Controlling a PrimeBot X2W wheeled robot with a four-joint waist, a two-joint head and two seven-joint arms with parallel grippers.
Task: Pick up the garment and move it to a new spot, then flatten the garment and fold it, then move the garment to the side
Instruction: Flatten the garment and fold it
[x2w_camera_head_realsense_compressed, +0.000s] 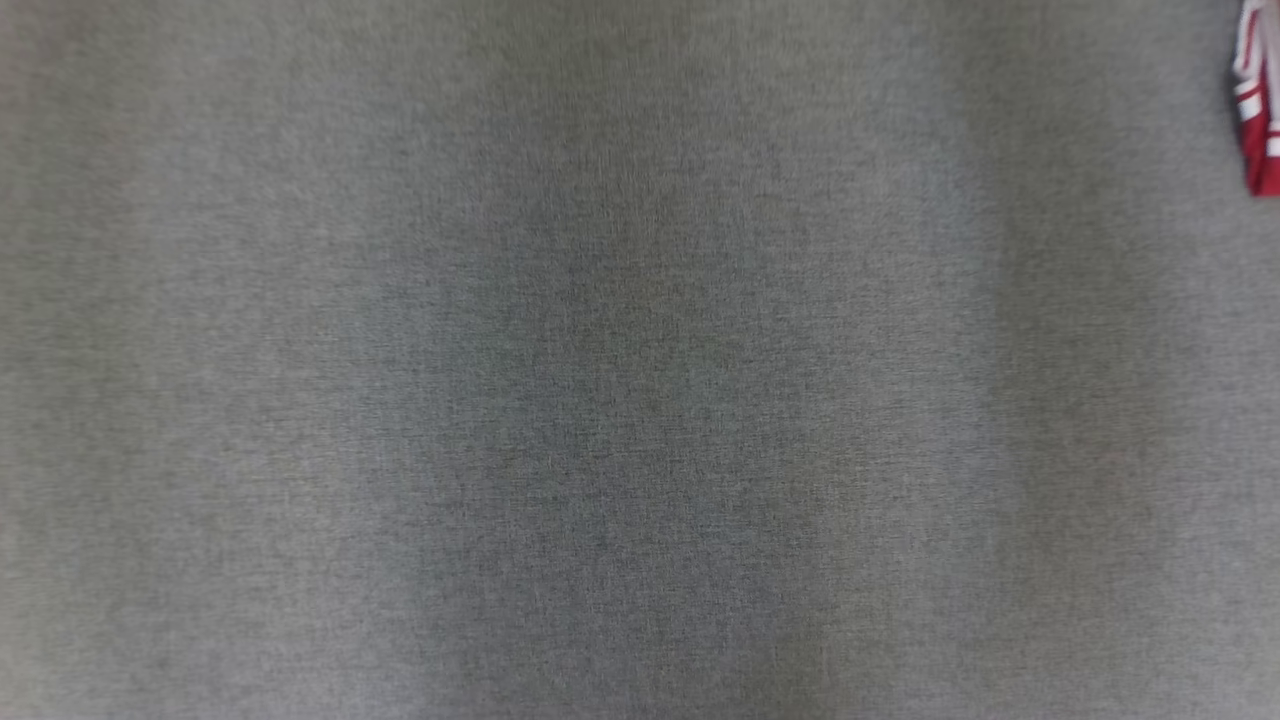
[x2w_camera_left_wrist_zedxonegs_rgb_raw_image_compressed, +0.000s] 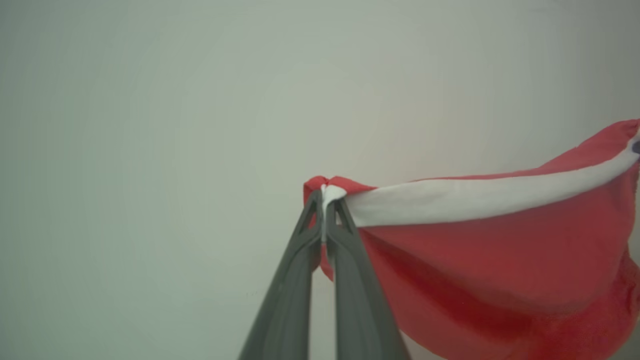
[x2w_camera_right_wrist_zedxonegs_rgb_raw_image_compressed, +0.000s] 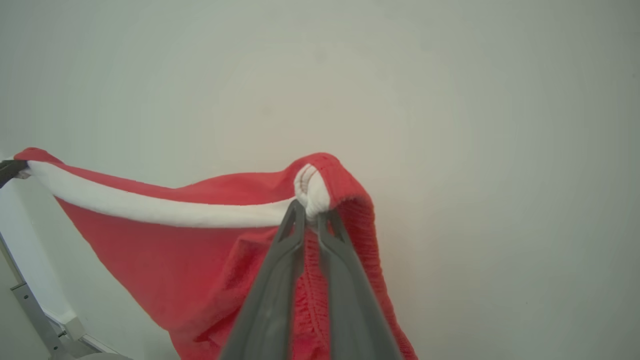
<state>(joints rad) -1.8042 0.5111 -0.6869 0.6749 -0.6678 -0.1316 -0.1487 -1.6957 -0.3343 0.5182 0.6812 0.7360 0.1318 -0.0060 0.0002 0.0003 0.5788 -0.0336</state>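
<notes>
Between your two arms, the red garment hangs stretched in the air by its white band. Your left gripper is pinched fully closed on one end of that band. Your right gripper is clamped almost closed on the other, bunched end.

No readable text, label, brand, number or sign anywhere. Garment: plain red cloth, white band, no legible print, tag or logo.
</notes>
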